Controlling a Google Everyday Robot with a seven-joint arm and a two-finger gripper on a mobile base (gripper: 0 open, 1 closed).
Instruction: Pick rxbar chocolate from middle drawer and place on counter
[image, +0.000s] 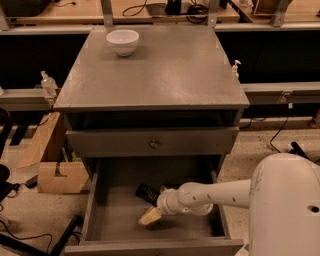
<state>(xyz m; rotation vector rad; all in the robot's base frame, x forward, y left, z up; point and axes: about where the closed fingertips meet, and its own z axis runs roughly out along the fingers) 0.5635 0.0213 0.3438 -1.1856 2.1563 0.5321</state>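
Counter (165, 75): broad grey slab, above and well behind the gripper; landing place for the bar, with a white bowl (123, 41) at its far left corner.
Middle drawer (112, 222): open, walls on every side of the gripper, bare grey floor just beneath it.
Arm (220, 194): white, reaching in from the right and ending at the gripper.
Gripper (151, 214): low inside the drawer, left of centre, tip angled down toward the floor; released.
Rxbar chocolate (146, 192): most likely the small dark striped shape just behind the gripper, on the drawer floor or close above it; touching or merely beside, cannot tell.
Handling: judged light, flat and fairly stiff, with a slick wrapper; prone to skating across the smooth floor or slipping under a loose pinch; not fragile.
Hold: best across the narrow width, near mid-length, on the two long edges.
Hidden: right end of the dark shape's outline blocked by the wrist; part of the right side of the drawer floor covered by the white robot body.
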